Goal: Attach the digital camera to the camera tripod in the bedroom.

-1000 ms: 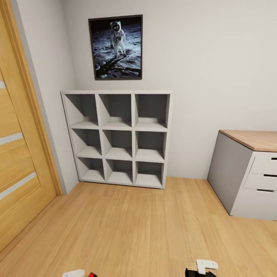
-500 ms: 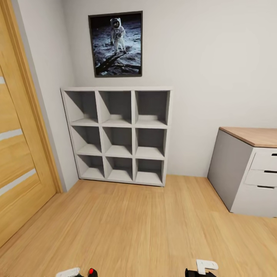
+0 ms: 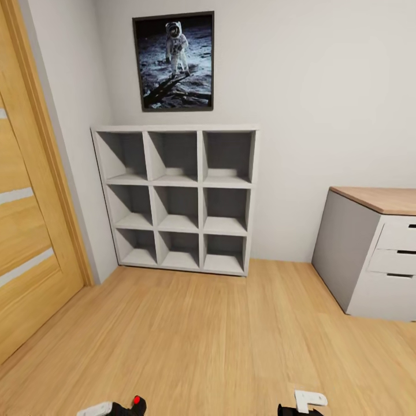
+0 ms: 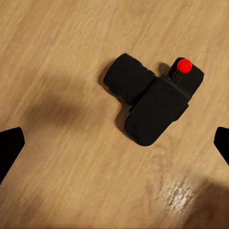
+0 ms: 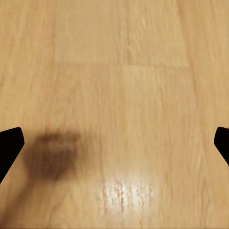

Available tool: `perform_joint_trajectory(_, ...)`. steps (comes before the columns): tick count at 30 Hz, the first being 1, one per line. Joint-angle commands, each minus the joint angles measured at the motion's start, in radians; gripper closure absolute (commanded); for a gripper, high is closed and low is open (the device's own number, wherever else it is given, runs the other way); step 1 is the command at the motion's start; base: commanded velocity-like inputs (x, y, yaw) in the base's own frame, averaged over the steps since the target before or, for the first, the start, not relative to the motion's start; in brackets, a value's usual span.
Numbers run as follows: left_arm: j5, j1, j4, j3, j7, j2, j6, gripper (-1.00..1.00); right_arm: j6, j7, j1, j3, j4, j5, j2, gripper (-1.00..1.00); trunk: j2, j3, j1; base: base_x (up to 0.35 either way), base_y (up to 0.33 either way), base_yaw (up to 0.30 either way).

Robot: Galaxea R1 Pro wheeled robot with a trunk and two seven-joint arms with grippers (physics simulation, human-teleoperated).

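Observation:
The digital camera (image 4: pixel 152 102), a chunky black body with a red round button (image 4: pixel 184 66), lies on the light wood floor (image 4: pixel 71 47). My left gripper (image 4: pixel 114 145) hangs above it, open, its dark fingertips (image 4: pixel 9 148) wide apart and not touching it. In the head view the camera's red button (image 3: pixel 137 400) peeks in at the lower edge beside a white bracket (image 3: pixel 95 411) of the left gripper. My right gripper (image 5: pixel 114 145) is open over bare floor, and its white bracket (image 3: pixel 310 398) shows in the head view. The camera tripod is out of view. I cannot tell whether this room is the bedroom.
A grey nine-cube shelf (image 3: pixel 179 199) stands against the far wall under a framed astronaut poster (image 3: pixel 175 60). A wooden door (image 3: pixel 29 219) runs along the left. A grey drawer unit with a wood top (image 3: pixel 375 254) stands at the right. Wood floor (image 3: pixel 214 335) stretches ahead.
The whole head view has shifted, so shelf and poster sit higher in the picture. More of the digital camera and its red button now shows at the lower edge.

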Motion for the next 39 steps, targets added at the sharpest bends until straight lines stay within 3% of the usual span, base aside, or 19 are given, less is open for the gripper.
perform_joint_trajectory(1, 0.011, 0.0, -0.002, -0.001, 0.004, 0.0, 0.005, -1.0, 0.005, -0.003, 0.0, 0.001, -0.002, -0.004, 0.0, -1.0, -0.008, -0.004, 0.004, 0.0, 0.0, 0.0)
perform_joint_trajectory(11, 0.009, 0.0, -0.006, 0.001, 0.004, 0.001, 0.005, -1.0, 0.011, -0.006, 0.0, 0.016, -0.018, 0.002, 0.0, -1.0, -0.024, -0.041, 0.015, 0.0, 0.0, 0.0)
perform_joint_trajectory(16, 0.004, -0.023, -0.083, 0.001, 0.011, 0.0, 0.021, -1.0, 0.033, -0.028, 0.0, 0.066, -0.142, 0.01, 0.0, -1.0, -0.025, -0.061, 0.017, 0.0, 0.0, 0.0)
perform_joint_trajectory(17, 0.005, -0.074, -0.11, 0.001, 0.012, 0.0, 0.054, -1.0, 0.08, -0.059, 0.0, 0.077, -0.242, 0.011, 0.001, -1.0, -0.025, -0.065, 0.018, 0.0, 0.0, 0.0)
perform_joint_trajectory(23, 0.004, -0.123, -0.11, -0.001, 0.005, -0.003, 0.094, -1.0, 0.137, -0.116, 0.0, 0.084, -0.382, 0.012, 0.001, -1.0, -0.026, -0.088, 0.02, 0.0, 0.0, 0.0)
perform_joint_trajectory(39, 0.004, -0.138, -0.111, -0.004, 0.003, 0.003, 0.103, -1.0, 0.162, -0.143, 0.0, 0.086, -0.435, 0.005, -0.001, -1.0, -0.03, -0.15, 0.028, 0.0, 0.0, 0.0)
